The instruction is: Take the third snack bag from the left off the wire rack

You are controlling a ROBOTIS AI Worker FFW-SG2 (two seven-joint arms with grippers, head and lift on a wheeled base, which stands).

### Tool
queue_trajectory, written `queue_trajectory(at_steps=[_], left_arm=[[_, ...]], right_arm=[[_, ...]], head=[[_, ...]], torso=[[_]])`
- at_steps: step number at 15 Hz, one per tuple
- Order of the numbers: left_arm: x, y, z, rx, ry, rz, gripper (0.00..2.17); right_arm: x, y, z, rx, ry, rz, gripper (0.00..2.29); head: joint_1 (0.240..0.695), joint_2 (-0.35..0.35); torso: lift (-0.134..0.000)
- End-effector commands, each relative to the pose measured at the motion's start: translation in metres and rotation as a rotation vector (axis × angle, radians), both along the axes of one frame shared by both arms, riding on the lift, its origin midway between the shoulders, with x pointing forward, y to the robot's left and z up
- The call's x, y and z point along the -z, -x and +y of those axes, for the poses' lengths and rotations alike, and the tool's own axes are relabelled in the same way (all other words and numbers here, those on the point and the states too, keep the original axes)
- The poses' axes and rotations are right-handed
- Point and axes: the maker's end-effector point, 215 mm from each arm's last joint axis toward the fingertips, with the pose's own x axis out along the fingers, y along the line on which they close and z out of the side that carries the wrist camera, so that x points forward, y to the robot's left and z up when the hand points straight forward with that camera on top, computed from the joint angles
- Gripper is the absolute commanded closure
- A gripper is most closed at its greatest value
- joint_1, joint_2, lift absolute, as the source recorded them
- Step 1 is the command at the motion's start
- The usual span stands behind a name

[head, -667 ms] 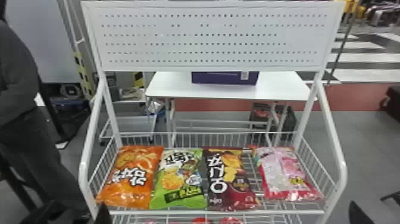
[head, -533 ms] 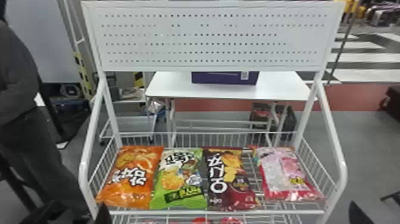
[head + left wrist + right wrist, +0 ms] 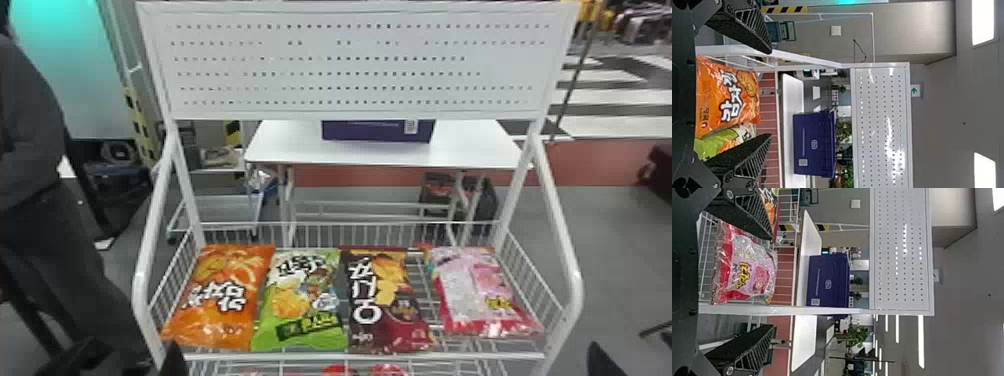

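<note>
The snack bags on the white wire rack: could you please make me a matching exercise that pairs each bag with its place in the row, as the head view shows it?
Bags lying flat in the white wire rack:
1. orange plastic snack bag
2. green plastic snack bag
3. dark brown plastic snack bag
4. pink and red plastic snack bag

Places:
A. third from the left
B. far right
C. far left
D. second from the left

Pairs: 1-C, 2-D, 3-A, 4-B.
</note>
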Motion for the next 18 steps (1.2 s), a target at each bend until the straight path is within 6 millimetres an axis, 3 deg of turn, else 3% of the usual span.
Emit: queue_trajectory(at_steps=[1, 3, 4, 6, 11, 14, 18], left_arm=[[-0.001, 0.001, -0.004, 0.005, 0.007, -0.001, 0.14], [0.002, 0.004, -0.012, 0.017, 0.003, 0.005, 0.14], [0.004, 0.004, -0.017, 0.023, 0.001, 0.007, 0.14], [0.005, 0.005, -0.023, 0.032, 0.006, 0.008, 0.14], [0.008, 0.005, -0.032, 0.045, 0.005, 0.013, 0.14], [0.012, 0.007, -0.034, 0.046, 0.003, 0.019, 0.14], [0.012, 0.007, -0.033, 0.048, -0.002, 0.02, 0.14]], right_arm=[[0.004, -0.005, 0.004, -0.002, -0.02, -0.015, 0.09], [0.002, -0.017, 0.021, -0.017, -0.036, -0.074, 0.09], [0.007, -0.032, 0.035, -0.034, -0.048, -0.082, 0.09], [0.033, -0.071, 0.064, -0.06, -0.058, -0.019, 0.09], [0.078, -0.147, 0.16, -0.167, -0.03, 0.152, 0.09], [0.117, -0.169, 0.195, -0.202, -0.005, 0.264, 0.09], [0.143, -0.181, 0.222, -0.231, 0.011, 0.329, 0.13]], head=[[0.499, 0.0], [0.499, 0.0], [0.499, 0.0], [0.499, 0.0], [0.499, 0.0], [0.499, 0.0], [0.499, 0.0]], torso=[[0.0], [0.0], [0.0], [0.0], [0.0], [0.0], [0.0]])
